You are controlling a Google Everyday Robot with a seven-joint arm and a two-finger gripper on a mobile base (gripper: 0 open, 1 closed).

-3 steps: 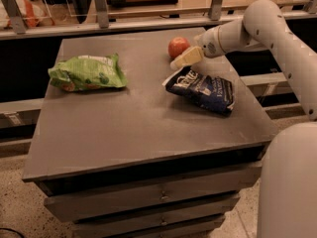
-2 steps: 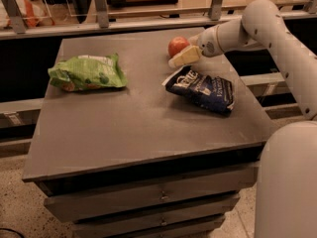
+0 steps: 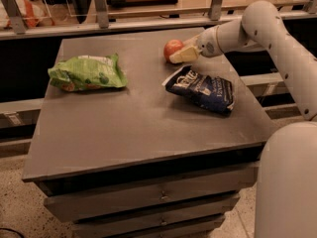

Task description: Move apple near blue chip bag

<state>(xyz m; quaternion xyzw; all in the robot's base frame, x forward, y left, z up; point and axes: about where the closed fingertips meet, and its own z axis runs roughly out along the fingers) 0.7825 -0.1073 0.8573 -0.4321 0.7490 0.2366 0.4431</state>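
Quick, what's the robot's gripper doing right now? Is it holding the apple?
Gripper: right up against the apple, behind the blue chip bag. Whether it is gripping the apple cannot be told.

Hand (image 3: pixel 180 55) low, far back, arm (image 3: pixel 259 23) outstretched

Table (image 3: pixel 124 133): your dark grey top, with drawers under its front edge.
Left side: you have a green chip bag (image 3: pixel 86 73) lying flat.
Right side: the blue chip bag (image 3: pixel 200 89) lies flat.
Far right: the apple (image 3: pixel 172 48), just behind the blue chip bag.
Claw (image 3: pixel 184 54): against the apple's right side.
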